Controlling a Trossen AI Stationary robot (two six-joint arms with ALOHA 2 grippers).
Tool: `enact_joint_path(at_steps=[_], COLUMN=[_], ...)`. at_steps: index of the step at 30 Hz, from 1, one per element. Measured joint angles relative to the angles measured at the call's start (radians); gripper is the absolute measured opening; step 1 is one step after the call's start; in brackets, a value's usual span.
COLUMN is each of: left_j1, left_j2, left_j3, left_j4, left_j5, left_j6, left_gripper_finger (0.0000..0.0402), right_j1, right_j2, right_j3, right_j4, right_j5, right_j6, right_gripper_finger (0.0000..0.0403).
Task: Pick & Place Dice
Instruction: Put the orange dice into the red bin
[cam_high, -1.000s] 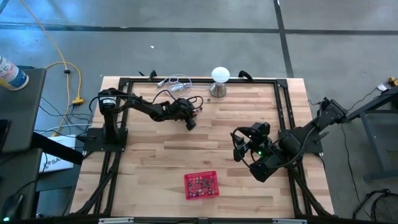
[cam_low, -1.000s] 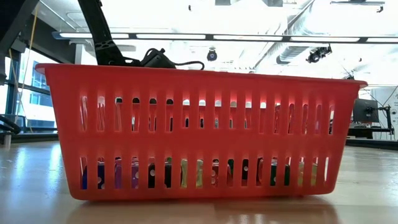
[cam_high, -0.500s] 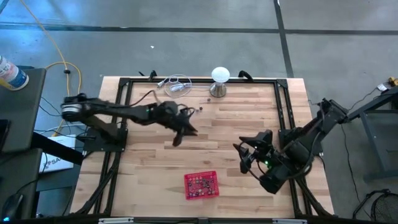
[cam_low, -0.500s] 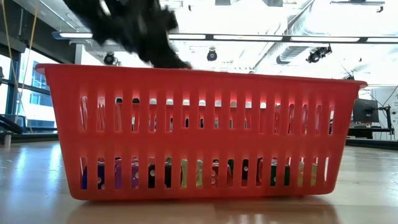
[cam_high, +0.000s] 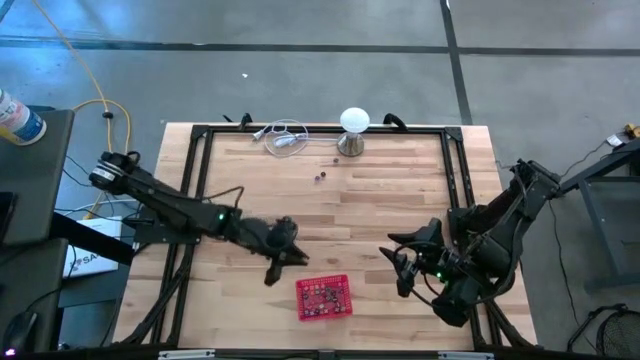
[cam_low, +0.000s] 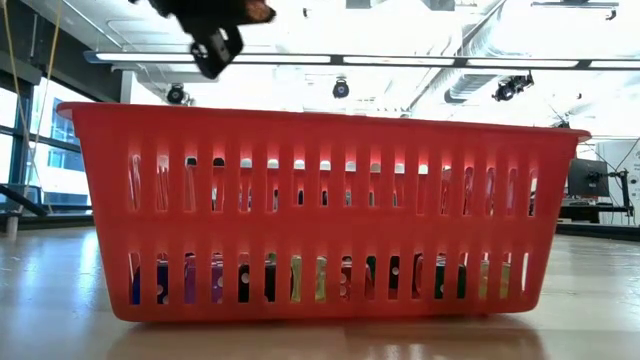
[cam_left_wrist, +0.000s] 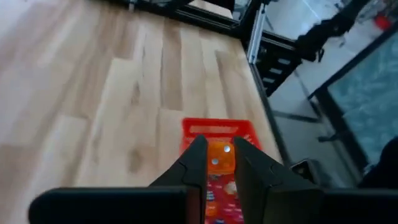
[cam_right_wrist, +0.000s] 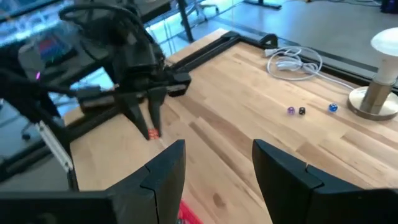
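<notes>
Wooden table — left gripper clamps an orange die above the red basket; right gripper spread

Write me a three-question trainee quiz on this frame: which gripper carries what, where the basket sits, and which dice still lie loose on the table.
1. True or false: the left gripper is shut on an orange die.
2. The red basket sits nearer the table's: A) stand-side edge B) opposite edge.
3. Fill in: the loose dice lie near the ____ stand.

The right gripper waits open, beside the basket.

Key: 1 true; 2 B; 3 white ball-topped.
</notes>
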Motion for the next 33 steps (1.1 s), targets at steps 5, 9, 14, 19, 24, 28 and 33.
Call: enact_joint_path(at_steps=[5, 9, 14, 19, 24, 28, 33], left_j1=[-0.144, -0.222, -0.230, -0.207, -0.212, -0.211, -0.211], left_j2=[0.058, 0.146, 0.274, 0.391, 0.439, 0.437, 0.437], left_j3=[0.001, 0.001, 0.001, 0.000, 0.000, 0.001, 0.001], left_j4=[0.046, 0.156, 0.272, 0.397, 0.483, 0.499, 0.497], left_j5=[-0.087, -0.159, -0.274, -0.263, -0.260, -0.260, -0.260], left_j6=[-0.130, -0.171, -0.185, -0.238, -0.240, -0.240, -0.240], left_gripper_finger=[0.0043, 0.0043, 0.0043, 0.0092, 0.0160, 0.0184, 0.0190], right_j1=[0.002, 0.002, 0.002, 0.002, 0.012, 0.035, 0.063], right_j2=[0.000, 0.000, 0.000, 0.000, 0.000, 0.011, 0.043], right_j3=[0.000, 0.000, 0.000, 0.000, 0.000, 0.000, 0.000], right_j4=[0.049, 0.121, 0.204, 0.250, 0.259, 0.274, 0.274], right_j5=[-0.025, -0.042, -0.091, -0.143, -0.237, -0.244, -0.234], right_j6=[-0.079, -0.149, -0.233, -0.254, -0.254, -0.254, -0.254], right_gripper_finger=[0.0177, 0.0177, 0.0177, 0.0177, 0.0177, 0.0177, 0.0177])
